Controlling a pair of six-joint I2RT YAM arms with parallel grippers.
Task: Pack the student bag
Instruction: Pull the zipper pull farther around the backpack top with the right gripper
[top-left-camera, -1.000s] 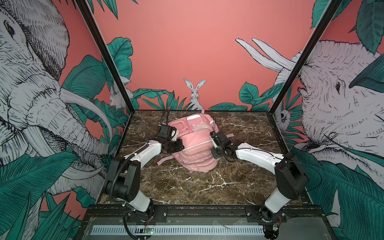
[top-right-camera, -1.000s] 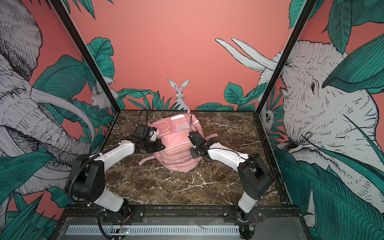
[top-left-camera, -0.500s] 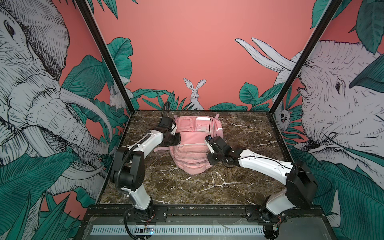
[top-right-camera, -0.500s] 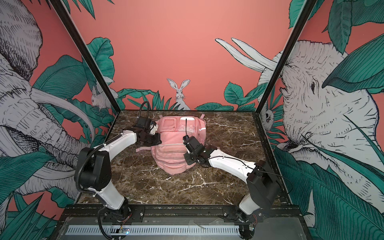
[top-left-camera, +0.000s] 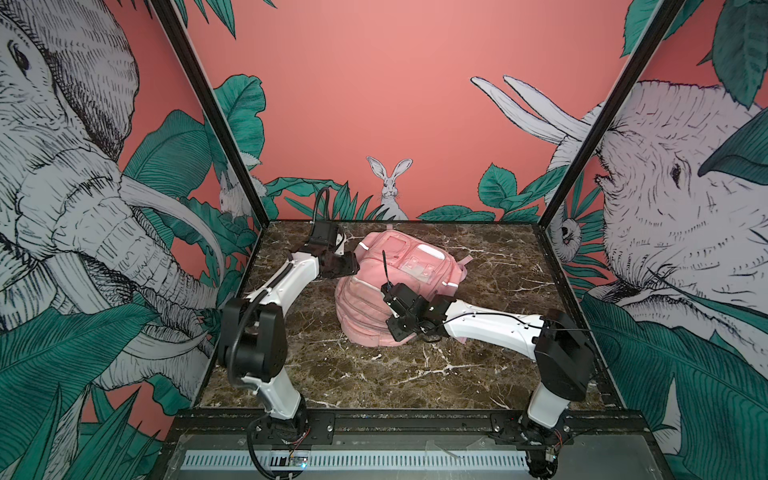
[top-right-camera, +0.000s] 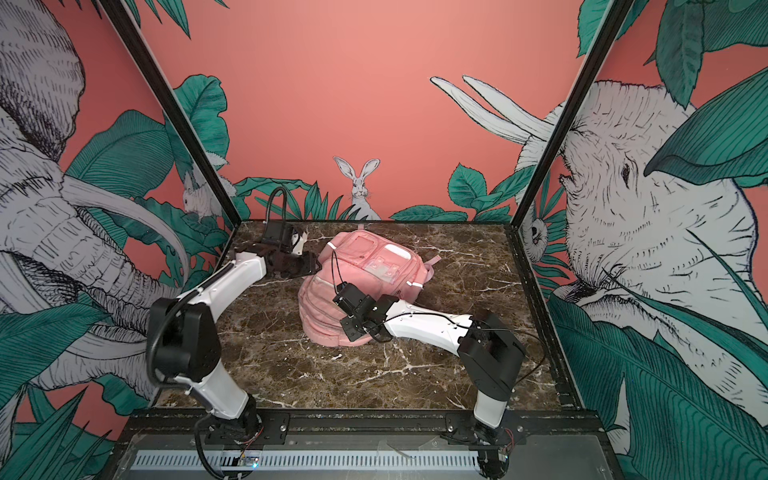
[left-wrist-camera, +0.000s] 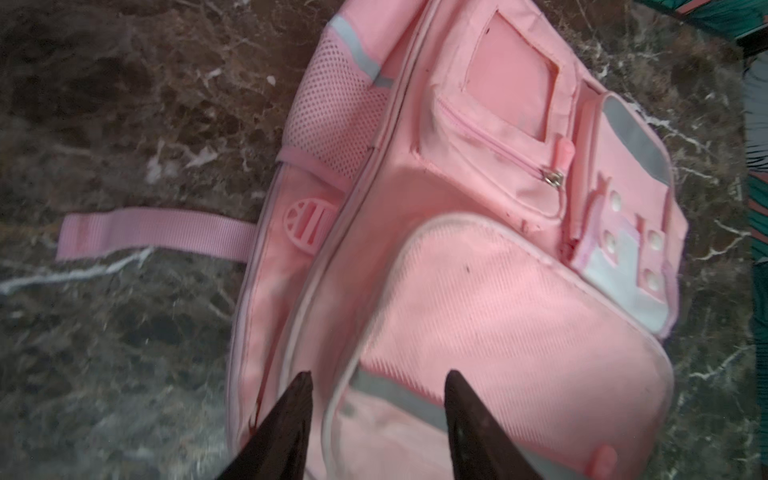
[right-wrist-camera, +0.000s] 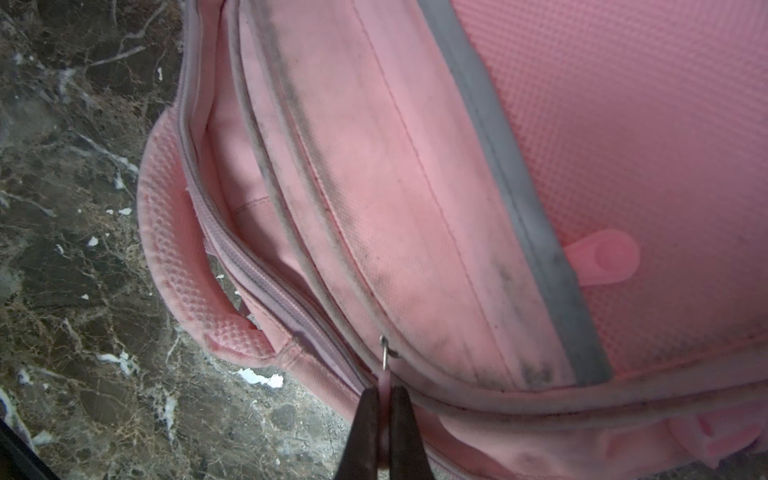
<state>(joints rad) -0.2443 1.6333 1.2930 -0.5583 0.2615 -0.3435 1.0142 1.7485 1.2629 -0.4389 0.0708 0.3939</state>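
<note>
Backpack (top-left-camera: 361, 299) lies on marble worktop (top-left-camera: 374, 374); right pincer (right-wrist-camera: 384, 392) pinches its zipper pull (right-wrist-camera: 385, 376), left pincer (left-wrist-camera: 376, 378) hangs spread over its front pocket.

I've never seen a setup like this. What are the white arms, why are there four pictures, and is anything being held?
These are two robot arms fixed at the near edge of a marble table, each ending in a two-fingered pincer called a gripper. The two wide pictures come from one camera head high up, looking down on the whole scene. The two close-ups come from small cameras on the arms' wrists, each looking out past its own gripper. On the table lies a pink student bag, pockets facing up. The left gripper is open over the bag's front and holds nothing. The right gripper is pinched shut on the pink zip pull of a zip that looks partly open.
</note>
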